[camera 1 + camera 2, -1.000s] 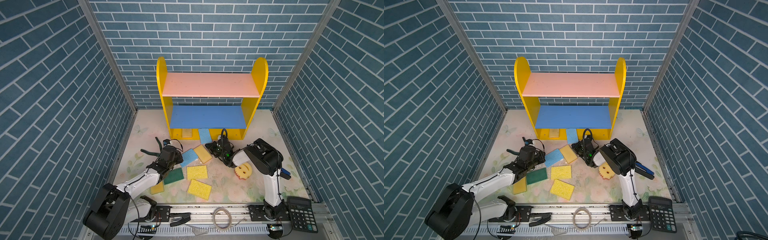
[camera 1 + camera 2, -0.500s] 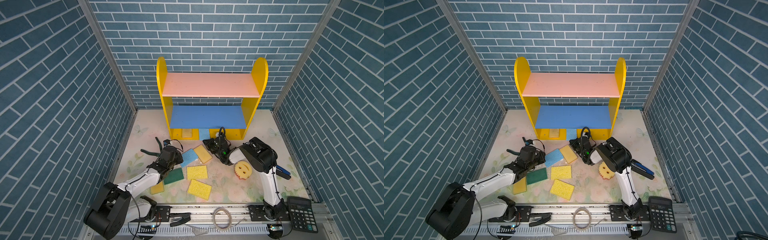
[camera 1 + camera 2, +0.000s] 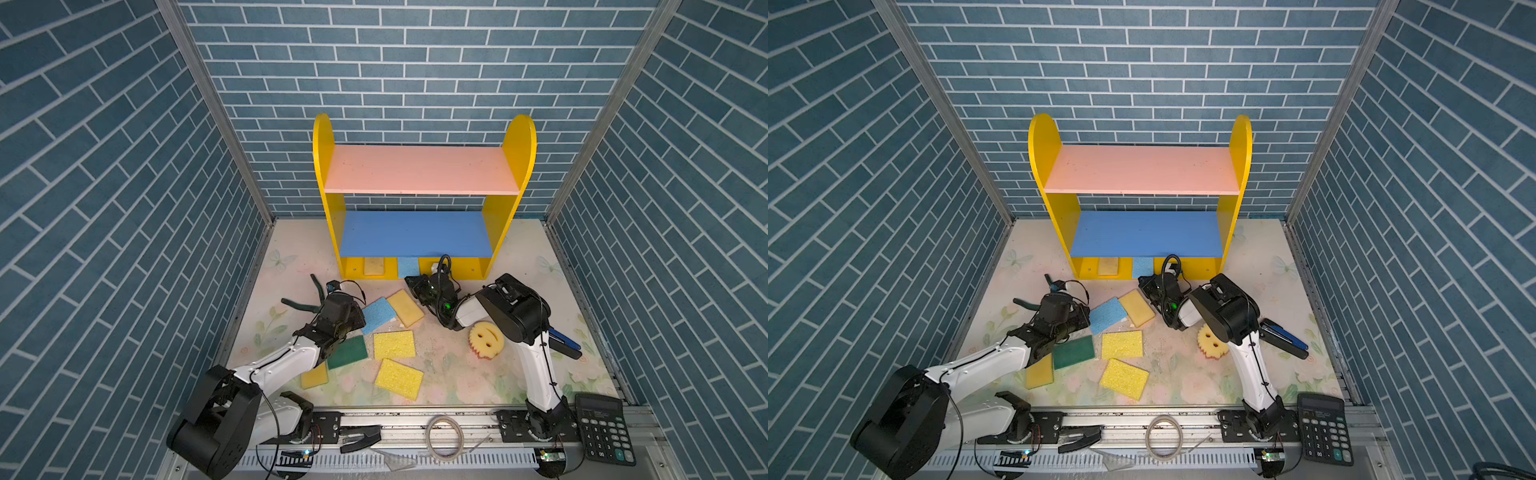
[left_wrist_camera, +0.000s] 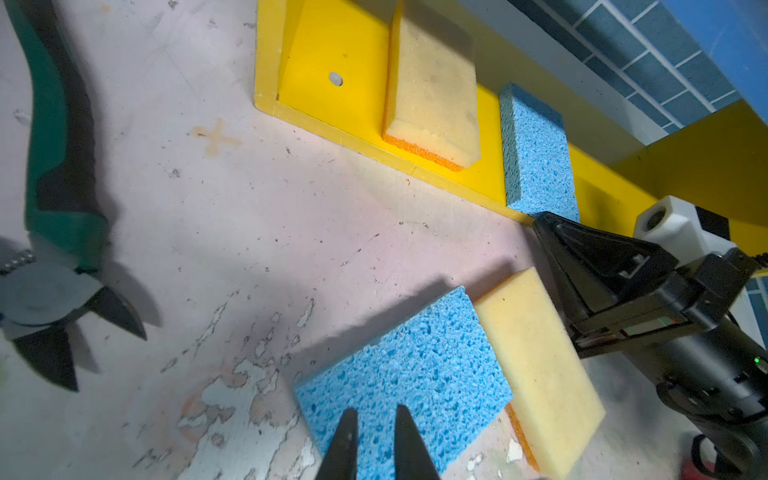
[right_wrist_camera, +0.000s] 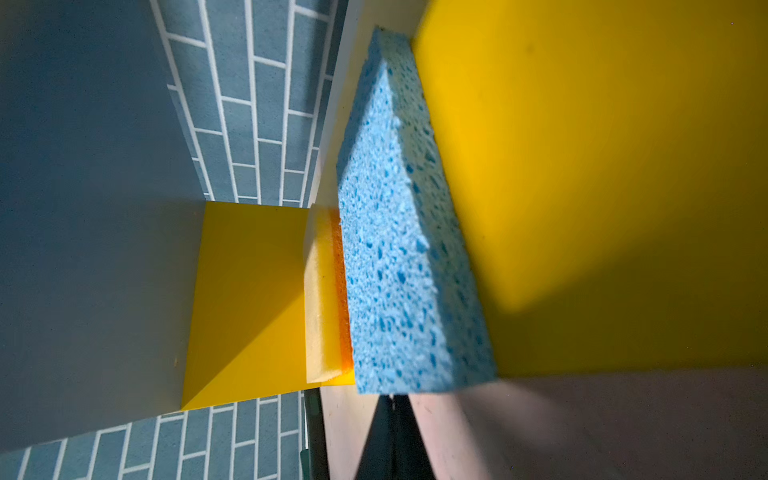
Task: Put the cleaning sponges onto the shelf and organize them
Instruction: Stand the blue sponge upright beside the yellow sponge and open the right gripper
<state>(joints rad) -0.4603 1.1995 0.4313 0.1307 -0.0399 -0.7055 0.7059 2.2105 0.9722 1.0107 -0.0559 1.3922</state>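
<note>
Shelf (image 3: 517,141): against the back wall, pink and blue boards bare
Base tier: tan sponge (image 3: 374,266) and light blue sponge (image 3: 408,267), side by side, apart
Floor in front: blue floor sponge (image 3: 378,313) edge to edge with a tan floor sponge (image 3: 405,307); green sponge (image 3: 348,352); two yellow sponges (image 3: 394,345); an orange-yellow sponge (image 3: 314,377) half under the left arm; smiley sponge (image 3: 486,338) beside the right arm
Left gripper (image 4: 375,411): narrow gap, nothing between, over the blue floor sponge
Right gripper (image 5: 392,405): closed, empty, tips at the light blue sponge's near edge
Sundries: green-handled cutters (image 3: 305,305), calculator (image 3: 604,430)
</note>
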